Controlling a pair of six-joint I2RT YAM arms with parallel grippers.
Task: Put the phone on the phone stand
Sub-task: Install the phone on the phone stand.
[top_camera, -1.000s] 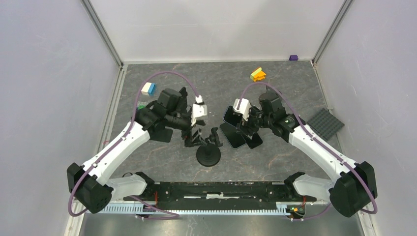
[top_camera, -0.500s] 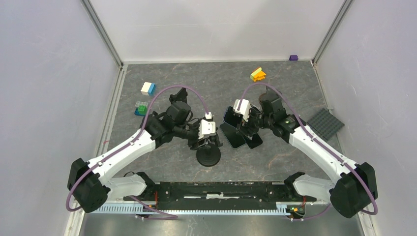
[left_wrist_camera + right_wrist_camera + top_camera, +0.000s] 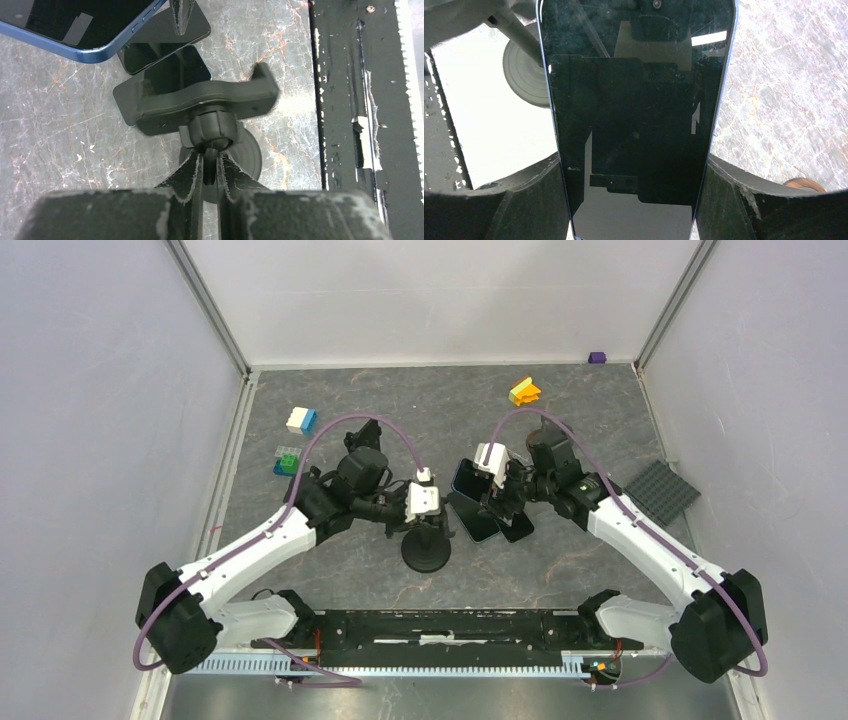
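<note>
Bricks [image 3: 301, 420] sit well apart; dark phone [image 3: 517, 527] lies near phone stand [image 3: 426, 552].

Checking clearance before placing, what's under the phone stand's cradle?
Below the cradle sit the ball joint and round base; the left gripper clamps the stem, mostly hiding it.

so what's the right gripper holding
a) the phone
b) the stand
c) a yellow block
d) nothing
a: in the right wrist view the phone sits clamped between the fingers of the right gripper, while the stand is pinched at its neck by the left gripper.
</note>
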